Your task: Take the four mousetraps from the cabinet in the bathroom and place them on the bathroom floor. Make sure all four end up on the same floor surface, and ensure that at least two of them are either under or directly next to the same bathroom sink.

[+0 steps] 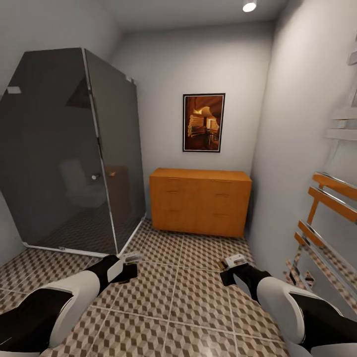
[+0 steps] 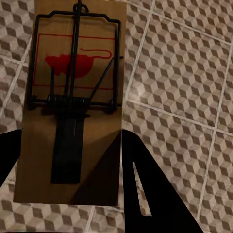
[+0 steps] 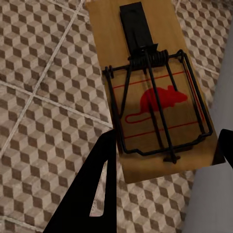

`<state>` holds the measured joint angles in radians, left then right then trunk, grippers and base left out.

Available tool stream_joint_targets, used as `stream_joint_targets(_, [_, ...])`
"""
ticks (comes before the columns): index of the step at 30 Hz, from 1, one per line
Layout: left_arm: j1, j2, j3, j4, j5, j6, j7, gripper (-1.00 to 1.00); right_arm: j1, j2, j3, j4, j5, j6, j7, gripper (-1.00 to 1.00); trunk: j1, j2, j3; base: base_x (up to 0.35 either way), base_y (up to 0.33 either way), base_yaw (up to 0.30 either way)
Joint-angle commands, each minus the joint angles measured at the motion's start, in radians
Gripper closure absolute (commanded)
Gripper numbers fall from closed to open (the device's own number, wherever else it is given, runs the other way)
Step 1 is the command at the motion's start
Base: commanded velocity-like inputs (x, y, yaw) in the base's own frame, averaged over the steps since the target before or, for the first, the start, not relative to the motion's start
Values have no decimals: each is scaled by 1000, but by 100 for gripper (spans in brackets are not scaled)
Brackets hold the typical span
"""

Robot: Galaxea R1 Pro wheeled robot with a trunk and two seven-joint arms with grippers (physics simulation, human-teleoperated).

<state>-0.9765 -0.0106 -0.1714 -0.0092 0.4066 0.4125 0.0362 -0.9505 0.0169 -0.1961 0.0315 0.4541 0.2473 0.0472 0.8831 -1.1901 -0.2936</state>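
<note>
At the bottom of the head view I see both my arms reaching forward over the tiled floor [image 1: 173,302]. My left gripper [image 1: 130,264], at lower left, is clamped on a mousetrap [image 2: 73,102]; the left wrist view shows the wooden board with its black wire spring and red mouse print sitting between the dark fingers [image 2: 145,189], above the cube-patterned tiles. My right gripper [image 1: 232,264], at lower right, grips a second mousetrap [image 3: 150,87] the same way. Further back, at centre, the orange-brown cabinet [image 1: 201,201] stands against the rear wall, drawers closed. A dark glass shower stall [image 1: 69,153] fills the left, a framed picture [image 1: 204,122] hangs above the cabinet, and a towel rack [image 1: 327,208] lines the right wall.
</note>
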Motion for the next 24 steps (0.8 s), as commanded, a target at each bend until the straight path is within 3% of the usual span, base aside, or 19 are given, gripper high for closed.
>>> stream_joint_targets(1, [-1, 0, -8, 0, 7, 4, 3, 100, -1, 0, -8, 1, 9, 3, 2, 100, 0, -1, -1, -2, 0, 288])
stream_joint_targets(8, [5, 0, -8, 5, 8, -35, 3, 100, 1, 1, -7, 1, 12, 0, 3, 100, 0, -1, -1, -1, 0, 295])
stream_joint_targets(10, [21, 2, -8, 6, 8, -54, 3, 100, 10, 24, -7, 1, 14, -4, 1, 100, 0, -1, -1, 0, 0, 299])
stream_joint_targets(12, [27, 4, -8, 6, 9, -58, 2, 100, 12, 30, -7, 1, 15, -4, 1, 100, 0, -1, -1, 0, 0, 300])
stream_joint_targets(24, [65, 14, -8, 6, 11, -126, -12, 100, 13, 43, -6, 1, 14, -2, 11, 100, 0, -1, -1, 0, 0, 300])
